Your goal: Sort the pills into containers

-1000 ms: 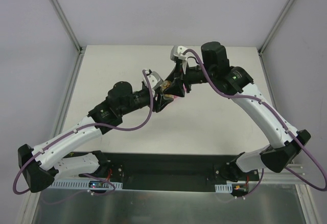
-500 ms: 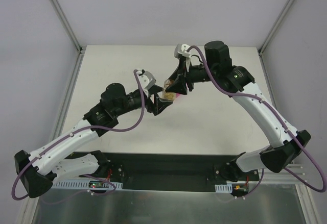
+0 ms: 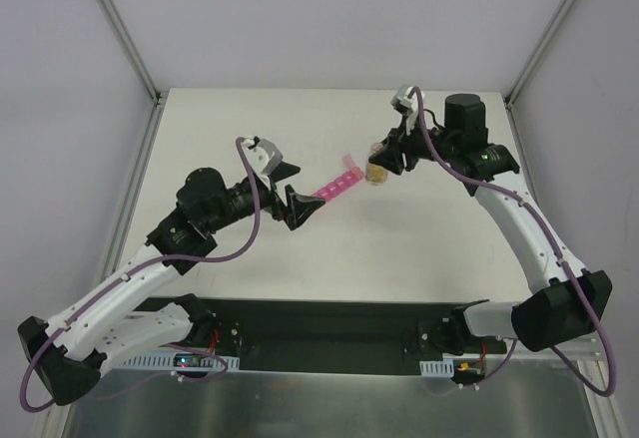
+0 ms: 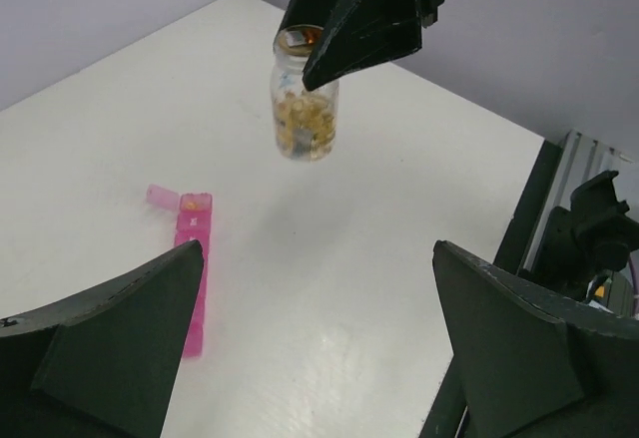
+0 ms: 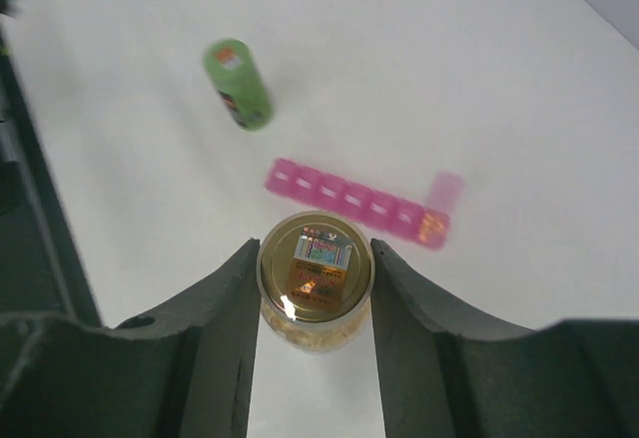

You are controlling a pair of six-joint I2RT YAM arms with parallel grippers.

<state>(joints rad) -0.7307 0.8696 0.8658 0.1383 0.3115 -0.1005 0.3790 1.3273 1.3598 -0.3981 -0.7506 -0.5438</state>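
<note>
Now my right pincer (image 5: 315, 258) grips the bottle (image 5: 315, 276) of pills (image 4: 300, 119); my left pincer (image 4: 315, 258) gapes wide by the organizer (image 4: 194, 226).

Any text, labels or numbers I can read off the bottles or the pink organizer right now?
Nothing is legible in any view.
Clear bottle: multicoloured printed sticker on its end, too blurred to read.
Green bottle: orange and dark label patches, too blurred to read.
Pill organizer: white marks on the lids, too small to read.
</note>
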